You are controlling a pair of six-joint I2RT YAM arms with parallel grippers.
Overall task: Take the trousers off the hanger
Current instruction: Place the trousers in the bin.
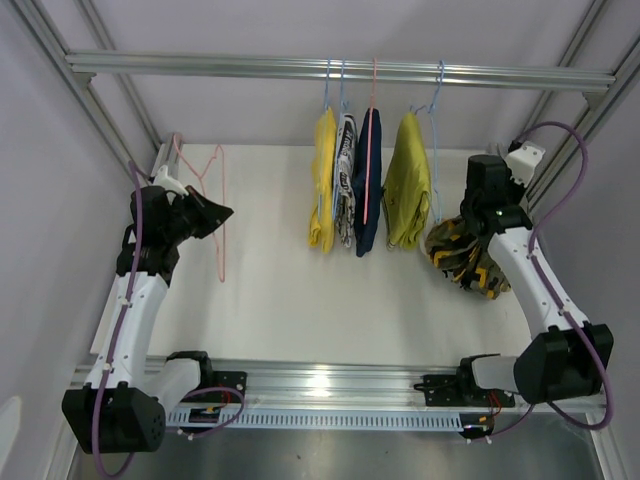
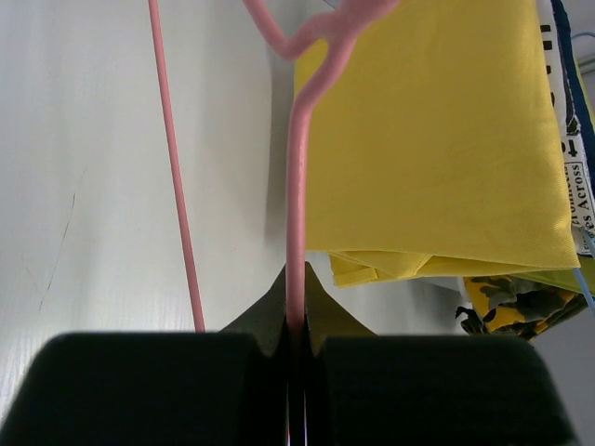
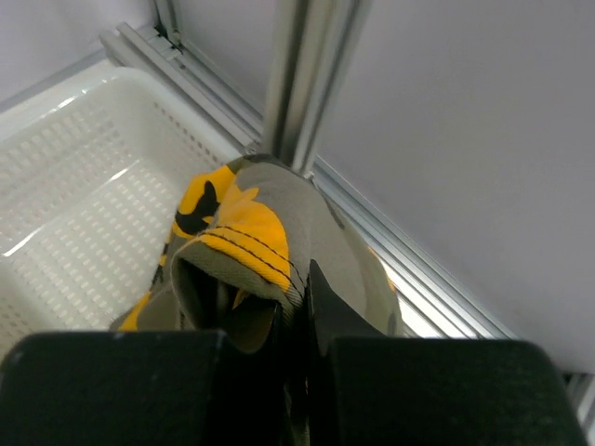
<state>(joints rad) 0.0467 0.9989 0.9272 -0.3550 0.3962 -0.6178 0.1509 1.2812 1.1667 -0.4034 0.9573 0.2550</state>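
Cloth fills the right gripper (image 3: pixel 297 311), clamped tight on the camouflage trousers (image 3: pixel 244 223), which look soft and light, bunched near a white basket (image 3: pixel 74 167). The left gripper (image 2: pixel 296 327) pinches an empty pink hanger (image 2: pixel 296 232). Farther back, four folded trousers (image 1: pixel 408 180) hang from the rail (image 1: pixel 250 67); pinching a lower fold should slide each off.

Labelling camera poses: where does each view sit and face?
Top external: above, behind the bases, looking down at the hanging rail; left arm and right arm show.
Left wrist: looks along the left claw, shut on the pink hanger.
Right wrist: looks past the right claw, shut on camouflage trousers.
Shared: yellow trousers, top and left-wrist views.
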